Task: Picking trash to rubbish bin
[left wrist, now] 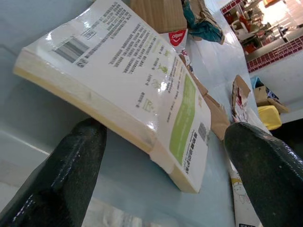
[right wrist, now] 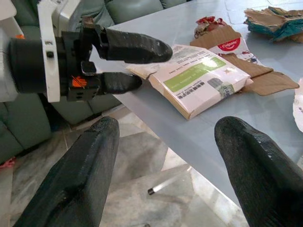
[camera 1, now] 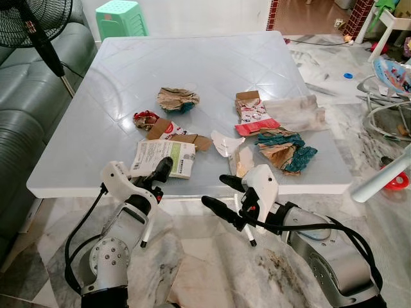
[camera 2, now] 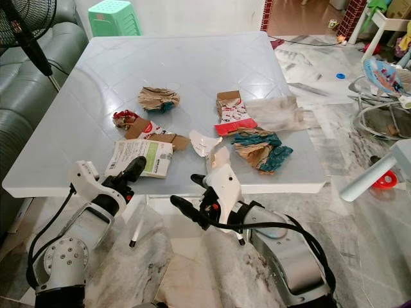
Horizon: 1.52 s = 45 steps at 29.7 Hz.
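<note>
Trash lies scattered over the pale tabletop (camera 1: 192, 70): a flat white-and-green carton (camera 1: 164, 158) at the near edge, torn brown cardboard (camera 1: 183, 136) just beyond it, a crumpled paper wad (camera 1: 178, 99) farther back, and teal-and-brown wrappers (camera 1: 286, 149) to the right. The left pincer (camera 1: 158, 173) is released, its fingers straddling the near corner of the carton without gripping it. The right pincer (camera 1: 221, 191) hangs released just in front of the near edge, above the marble floor (camera 1: 212, 256). A green stool (camera 1: 119, 18) stands at the far side.
</note>
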Tool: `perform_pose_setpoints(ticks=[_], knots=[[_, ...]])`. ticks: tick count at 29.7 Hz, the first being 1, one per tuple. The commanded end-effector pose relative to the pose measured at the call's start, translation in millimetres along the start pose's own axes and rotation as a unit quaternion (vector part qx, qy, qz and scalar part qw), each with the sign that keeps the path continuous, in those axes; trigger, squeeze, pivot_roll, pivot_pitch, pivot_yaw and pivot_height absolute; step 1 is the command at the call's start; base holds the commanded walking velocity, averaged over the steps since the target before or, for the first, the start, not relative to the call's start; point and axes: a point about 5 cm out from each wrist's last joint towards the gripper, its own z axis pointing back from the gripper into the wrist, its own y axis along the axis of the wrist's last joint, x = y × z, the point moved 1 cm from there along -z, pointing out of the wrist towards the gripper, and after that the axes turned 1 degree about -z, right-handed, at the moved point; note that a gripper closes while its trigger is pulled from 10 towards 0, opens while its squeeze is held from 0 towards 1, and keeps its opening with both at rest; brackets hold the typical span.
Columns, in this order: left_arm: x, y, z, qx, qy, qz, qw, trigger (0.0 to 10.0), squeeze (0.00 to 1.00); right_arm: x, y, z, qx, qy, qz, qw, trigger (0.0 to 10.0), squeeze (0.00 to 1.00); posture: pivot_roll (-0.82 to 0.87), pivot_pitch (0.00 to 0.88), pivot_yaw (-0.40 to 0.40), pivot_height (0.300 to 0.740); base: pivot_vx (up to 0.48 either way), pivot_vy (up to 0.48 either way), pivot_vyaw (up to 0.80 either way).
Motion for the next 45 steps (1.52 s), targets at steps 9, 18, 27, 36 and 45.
perform_pose_setpoints(ticks=[9, 18, 27, 36, 45], knots=[[0.7, -19, -21.5, -0.016, -0.010, 0.071, 0.997, 10.0, 0.00, -0.6, 1, -0.7, -0.001, 0.003, 0.008, 1.000, 10.0, 0.00, -0.08, 0.072, 0.012, 0.740, 0.000, 0.000, 0.00], [1.8, -21, -41.2, -0.007, -0.014, 0.096, 0.995, 0.0, 0.00, -1.3, 1, 3.8, -0.003, -0.004, 0.011, 1.000, 10.0, 0.00, -0.11, 0.074, 0.022, 0.740, 0.000, 0.000, 0.00], [1.5, -13, -48.4, 0.028, -0.016, 0.099, 0.995, 0.0, 0.00, -3.4, 1, 3.8, -0.001, -0.003, 0.009, 1.000, 10.0, 0.00, -0.11, 0.078, 0.015, 0.740, 0.000, 0.000, 0.00], [11.4, -9, -42.7, 0.060, -0.048, 0.102, 0.992, 0.0, 0.00, -1.5, 0, 5.1, -0.004, -0.006, 0.011, 1.000, 10.0, 0.00, -0.11, 0.082, 0.012, 0.740, 0.000, 0.000, 0.00], [12.6, -2, -37.4, 0.103, -0.051, 0.059, 0.992, 0.0, 0.00, -1.7, 0, 3.0, -0.003, -0.003, 0.011, 1.000, 10.0, 0.00, -0.10, 0.079, 0.009, 0.740, 0.000, 0.000, 0.00]])
